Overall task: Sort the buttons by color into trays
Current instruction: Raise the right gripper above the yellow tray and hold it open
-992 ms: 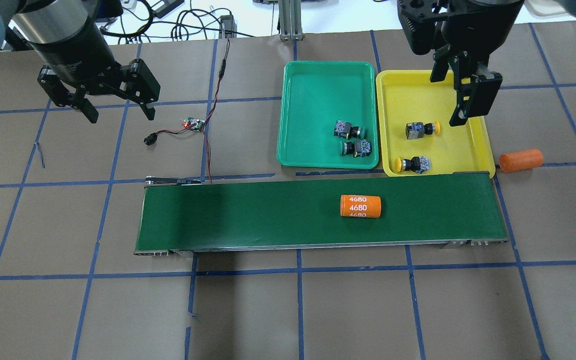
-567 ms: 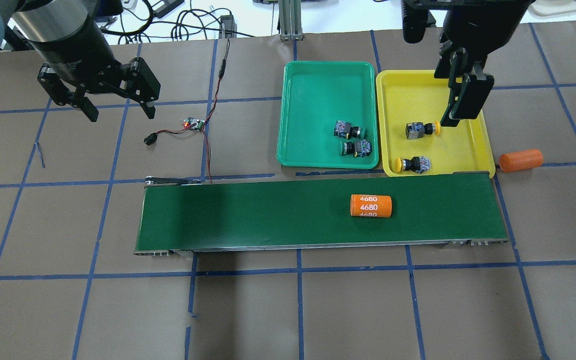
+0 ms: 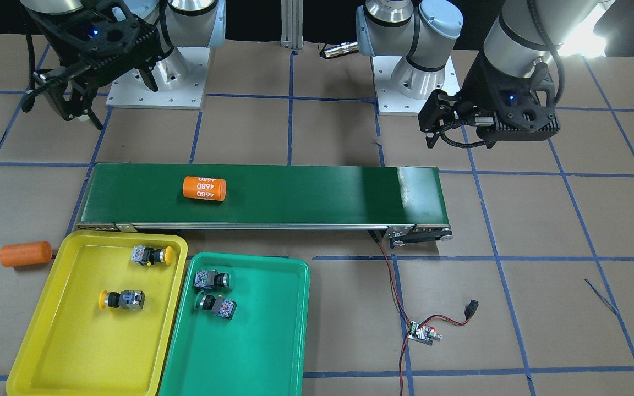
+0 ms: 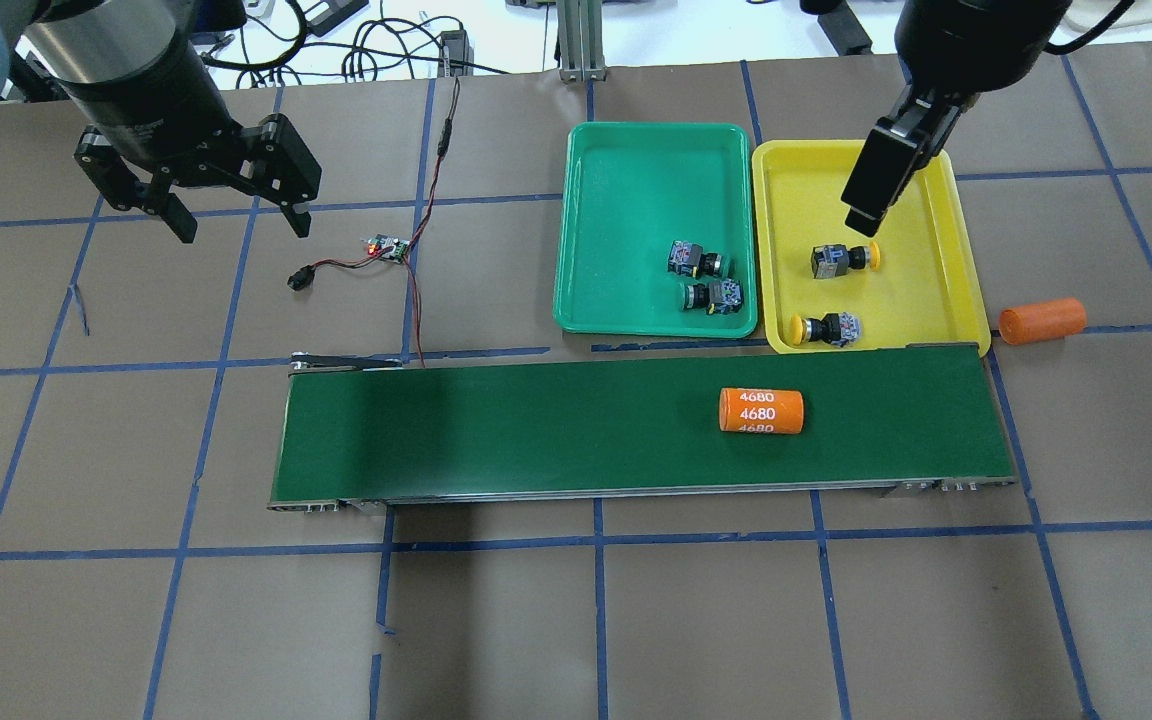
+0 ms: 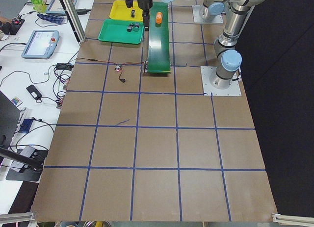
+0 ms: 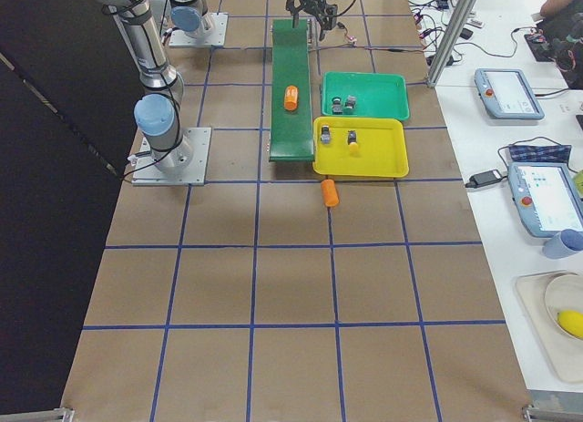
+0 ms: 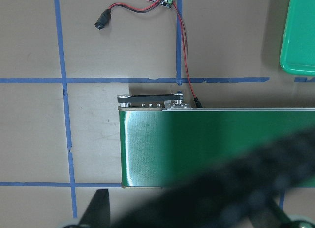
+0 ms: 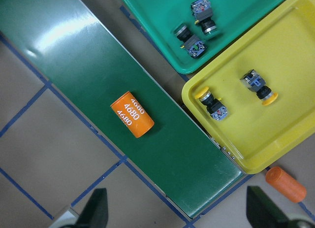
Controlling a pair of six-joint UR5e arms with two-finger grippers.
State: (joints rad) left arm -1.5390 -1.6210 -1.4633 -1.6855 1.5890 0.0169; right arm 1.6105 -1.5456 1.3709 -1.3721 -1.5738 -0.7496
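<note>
The four buttons lie on their sides in the trays, sorted by color: the two green buttons (image 4: 698, 261) (image 4: 714, 295) sit close together in the near right corner of the green tray (image 4: 636, 190), and the two yellow buttons (image 4: 844, 259) (image 4: 824, 327) lie a little apart in the near half of the yellow tray (image 4: 926, 280). The trays stand side by side, almost touching, the yellow one on the right, both just beyond the far edge of the conveyor belt (image 4: 536, 420) toward its right end. The right gripper (image 8: 176, 208) hangs raised, showing over the yellow tray's far half in the overhead view, its fingers spread wide and holding nothing. The left gripper (image 4: 239, 225) hovers well to the left over the bare table, fingers likewise spread and empty. An orange cylinder marked 4680 (image 4: 761, 411) lies on the belt right of its middle, and a plain orange cylinder (image 4: 1042, 321) rests on the table just right of the yellow tray. A small circuit board (image 4: 388, 248) with red and black wires lies left of the green tray.
</note>
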